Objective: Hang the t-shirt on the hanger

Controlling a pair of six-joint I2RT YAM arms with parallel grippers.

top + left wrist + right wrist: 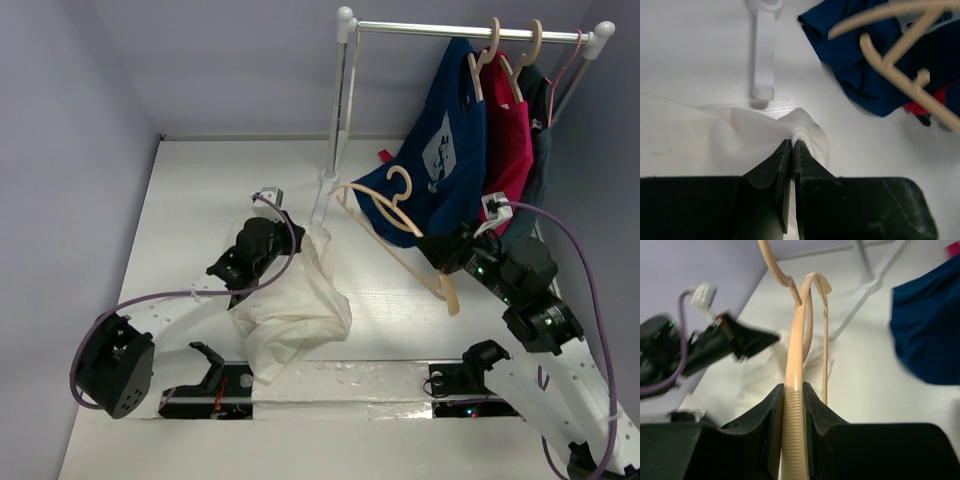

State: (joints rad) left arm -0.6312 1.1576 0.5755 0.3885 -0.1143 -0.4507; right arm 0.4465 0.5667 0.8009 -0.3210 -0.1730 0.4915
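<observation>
The cream-white t-shirt (292, 300) hangs bunched and drapes onto the table at centre left. My left gripper (296, 238) is shut on a fold at its top edge. In the left wrist view the jaws (792, 141) pinch the white cloth (740, 135). My right gripper (437, 250) is shut on one arm of the tan hanger (400, 215), held in the air to the right of the shirt with its hook up. In the right wrist view the ribbed hanger arm (795, 355) runs up between the fingers (793, 386), with the t-shirt (760, 375) beyond it.
A white clothes rack (340, 110) stands at the back, its foot (763, 50) just beyond the shirt. A navy shirt (445, 150), a red shirt (505, 140) and a thin pink wire hanger (570, 60) hang on its rail. Walls close both sides.
</observation>
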